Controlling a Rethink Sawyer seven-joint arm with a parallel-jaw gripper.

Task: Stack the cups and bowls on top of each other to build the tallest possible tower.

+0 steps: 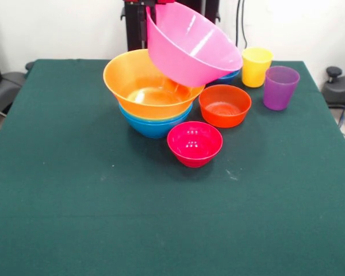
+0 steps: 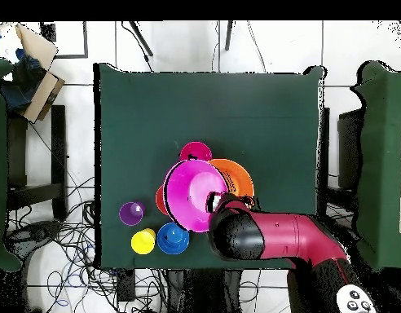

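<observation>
My gripper [image 1: 153, 4] is shut on the rim of the large pink bowl [image 1: 190, 46] and holds it tilted in the air, above and to the right of the large orange bowl [image 1: 144, 86]. The orange bowl sits nested in a blue bowl [image 1: 155, 127]; together they form the tower. In the overhead view the gripper [image 2: 213, 200] is at the pink bowl's [image 2: 190, 194] edge. The small orange-red bowl [image 1: 224, 106] and the crimson bowl [image 1: 194, 144] stand on the table. The yellow cup [image 1: 256, 66] and the purple cup [image 1: 280, 87] stand at the right. No green bowl shows.
A small dark blue bowl [image 2: 173, 238] sits near the robot's side, mostly hidden behind the pink bowl in the front view. The green table [image 1: 103, 218] has open room in its near half. The red and black arm [image 2: 269, 236] reaches in from the table's edge.
</observation>
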